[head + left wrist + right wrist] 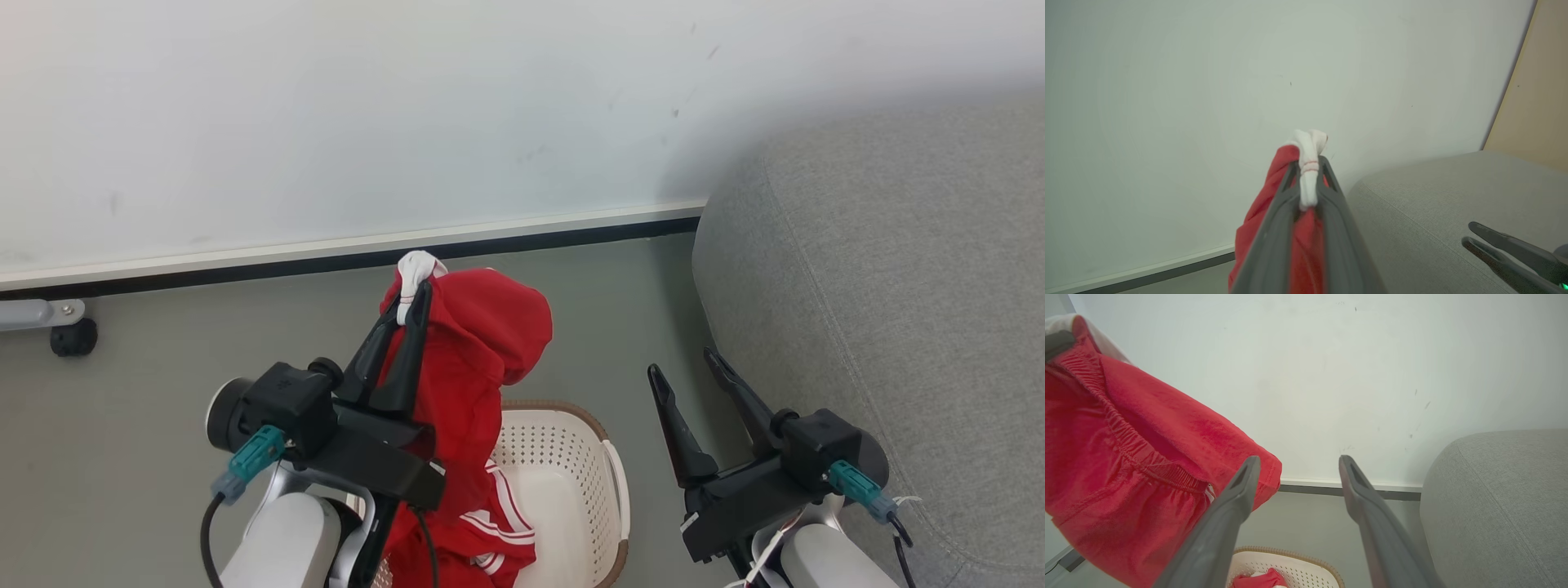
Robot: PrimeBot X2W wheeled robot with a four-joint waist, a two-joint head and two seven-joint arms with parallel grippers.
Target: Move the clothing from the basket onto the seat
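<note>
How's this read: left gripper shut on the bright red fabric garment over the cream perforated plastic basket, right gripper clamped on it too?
One part is wrong: the right gripper is open and empty, fingers apart, as the right wrist view shows. The left gripper is indeed shut on the bright red fabric garment over the cream perforated plastic basket.

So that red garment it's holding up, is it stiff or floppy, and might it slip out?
Probably very floppy: pinched in the left gripper, the red garment droops in folds toward the basket. Likely light, since a pinch at its white trim carries it. It could slip, as the grip is just on that bunched edge.
</note>
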